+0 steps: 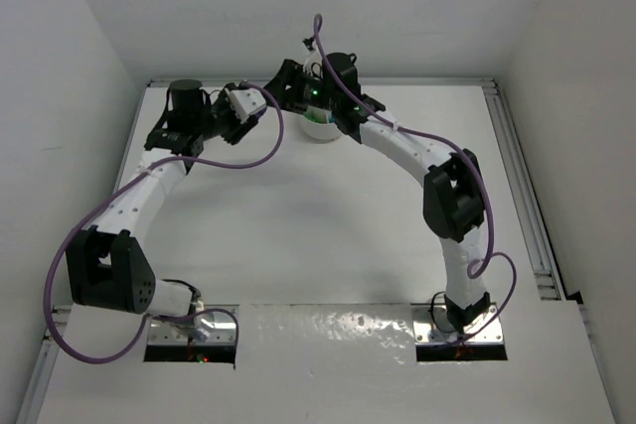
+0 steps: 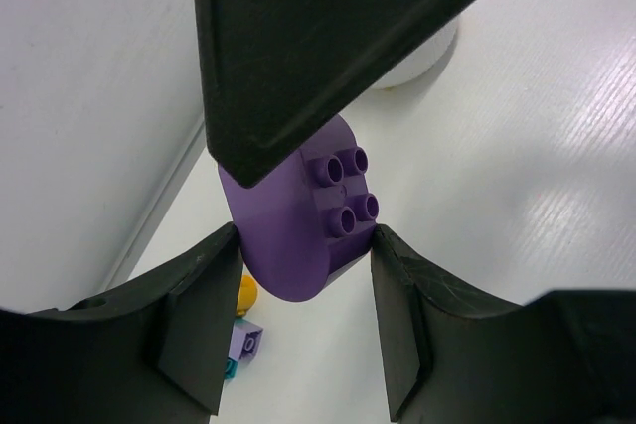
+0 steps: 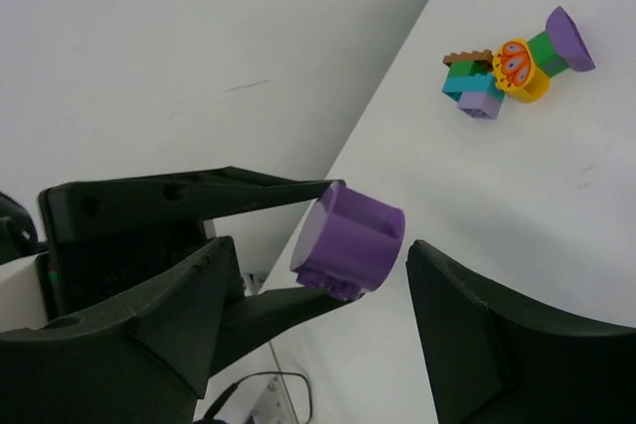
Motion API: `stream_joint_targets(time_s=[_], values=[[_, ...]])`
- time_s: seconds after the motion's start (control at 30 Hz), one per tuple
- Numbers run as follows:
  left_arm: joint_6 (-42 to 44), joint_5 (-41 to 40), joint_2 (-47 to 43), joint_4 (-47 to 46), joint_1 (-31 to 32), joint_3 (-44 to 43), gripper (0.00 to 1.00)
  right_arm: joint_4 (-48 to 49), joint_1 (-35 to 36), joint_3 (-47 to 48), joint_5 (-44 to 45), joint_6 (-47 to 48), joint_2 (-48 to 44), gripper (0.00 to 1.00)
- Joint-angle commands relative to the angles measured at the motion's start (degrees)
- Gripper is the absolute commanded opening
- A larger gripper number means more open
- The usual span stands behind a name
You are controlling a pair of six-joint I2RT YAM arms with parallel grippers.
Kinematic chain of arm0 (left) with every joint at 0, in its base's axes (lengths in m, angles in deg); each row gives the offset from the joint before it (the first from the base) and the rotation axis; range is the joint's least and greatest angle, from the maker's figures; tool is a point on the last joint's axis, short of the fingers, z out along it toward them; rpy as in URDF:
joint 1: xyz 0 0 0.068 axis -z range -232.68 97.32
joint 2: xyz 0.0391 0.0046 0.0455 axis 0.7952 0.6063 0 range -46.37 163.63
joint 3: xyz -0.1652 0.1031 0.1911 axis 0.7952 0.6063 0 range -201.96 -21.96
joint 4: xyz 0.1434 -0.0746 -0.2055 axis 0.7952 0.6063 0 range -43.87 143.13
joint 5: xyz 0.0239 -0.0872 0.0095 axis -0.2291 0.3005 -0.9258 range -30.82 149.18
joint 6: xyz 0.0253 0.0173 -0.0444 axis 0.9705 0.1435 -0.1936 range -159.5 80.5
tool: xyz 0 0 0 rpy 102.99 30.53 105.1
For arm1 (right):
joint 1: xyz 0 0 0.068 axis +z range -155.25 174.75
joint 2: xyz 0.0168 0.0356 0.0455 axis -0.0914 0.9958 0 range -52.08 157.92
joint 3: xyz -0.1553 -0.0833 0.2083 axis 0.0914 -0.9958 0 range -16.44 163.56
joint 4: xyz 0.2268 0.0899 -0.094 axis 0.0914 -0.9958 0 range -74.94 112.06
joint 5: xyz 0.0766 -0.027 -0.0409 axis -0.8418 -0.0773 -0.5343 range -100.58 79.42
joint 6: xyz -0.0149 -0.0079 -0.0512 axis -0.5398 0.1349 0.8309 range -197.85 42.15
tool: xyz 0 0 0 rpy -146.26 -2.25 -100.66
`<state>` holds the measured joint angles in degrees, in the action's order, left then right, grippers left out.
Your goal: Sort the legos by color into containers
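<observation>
L hand (image 2: 306,240) is clenched on the purple brick (image 3: 356,235). It pinches the brick across its flat sides, studs facing sideways, in the air above the table (image 1: 328,225). R hand (image 3: 318,250) is released: its jaws stand wide on either side of the same brick. One finger is v. close to it; can't tell if it touches. This reads as a hand-to-hand pass or re-grip, direction unclear. To do it well, IMO, only one hand should let go, and only once the other is firmly set. R should close on faces L isn't covering, square to the flats, since the rounded ends will prob. slip. Keep the swap low over the table so a fumble doesn't bounce off. Just beside the hands sits the white dish (image 1: 318,129); its compartments aren't visible here, so check which wedge takes purple before lowering, and drop from close to the rim. Farther out, by the wall, lies the rest of the legos (image 3: 507,71). The teal, green, purple, lilac and yellow-orange pieces are bunched together touching, so most of the sorting looks not yet done.
</observation>
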<state>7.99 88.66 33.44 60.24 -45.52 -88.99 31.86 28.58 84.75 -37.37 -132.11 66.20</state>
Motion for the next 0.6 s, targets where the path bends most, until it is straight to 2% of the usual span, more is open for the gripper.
stream_joint_targets(time_s=[0.0,0.23,0.3,0.33,0.37,0.57], values=[[-1.34,1.81,-1.94,-4.09,0.75,0.23,0.00,0.75,0.89,4.10,2.00,-0.85,1.78,0.72],[-1.96,1.11,-2.03,-5.23,0.75,0.40,0.00,-0.75,1.42,3.41,3.85,0.65,1.96,0.68],[-1.61,1.11,-1.94,-5.23,0.75,0.49,0.00,0.82,1.51,2.27,3.50,-0.05,1.96,0.64],[-1.52,1.11,-1.94,-5.32,0.75,0.49,0.00,2.40,1.51,1.91,3.41,-0.49,1.96,0.56],[-1.52,1.20,-1.94,-5.32,0.75,0.40,0.00,3.02,1.60,1.91,3.32,-0.76,2.22,0.53],[-1.52,1.29,-1.76,-5.76,0.75,0.40,0.00,4.79,2.56,5.07,3.49,-2.87,4.59,0.49]])
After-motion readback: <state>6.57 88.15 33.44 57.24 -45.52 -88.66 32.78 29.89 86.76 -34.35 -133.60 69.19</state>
